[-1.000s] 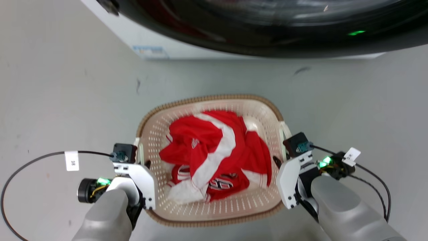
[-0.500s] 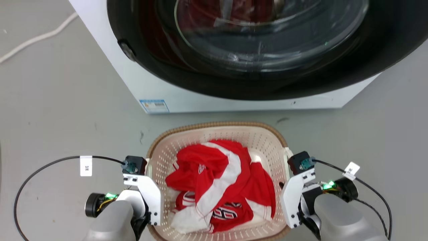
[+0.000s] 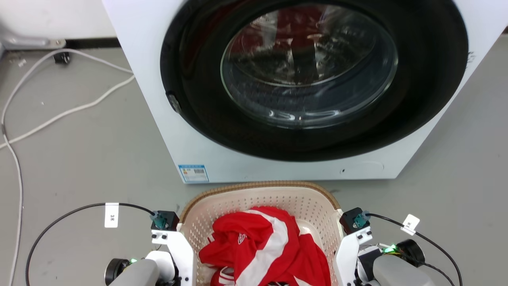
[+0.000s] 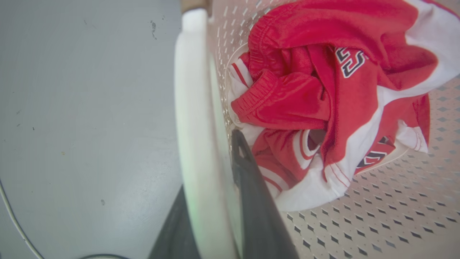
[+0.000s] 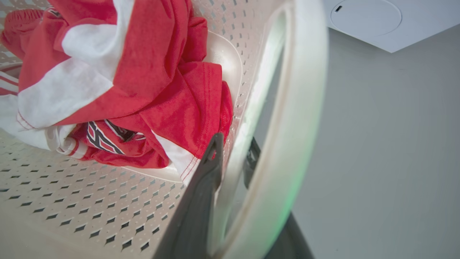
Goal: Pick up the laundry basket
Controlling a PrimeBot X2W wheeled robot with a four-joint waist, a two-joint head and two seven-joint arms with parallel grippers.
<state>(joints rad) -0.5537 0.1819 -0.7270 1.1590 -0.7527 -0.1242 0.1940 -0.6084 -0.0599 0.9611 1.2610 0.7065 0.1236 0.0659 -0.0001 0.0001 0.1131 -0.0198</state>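
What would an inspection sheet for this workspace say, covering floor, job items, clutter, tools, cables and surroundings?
Surface: grey floor, a few dark scuffs.
Job's things: laundry basket before the washing machine, red and white clothes inside.
Clutter: nothing seen.
Tools: left tool and right tool each shut on a white handle, one finger inside the basket, one outside.
Cables: white cables on the floor at left; black leads loop from both wrists.
Surroundings: white washing machine with dark round glass door.
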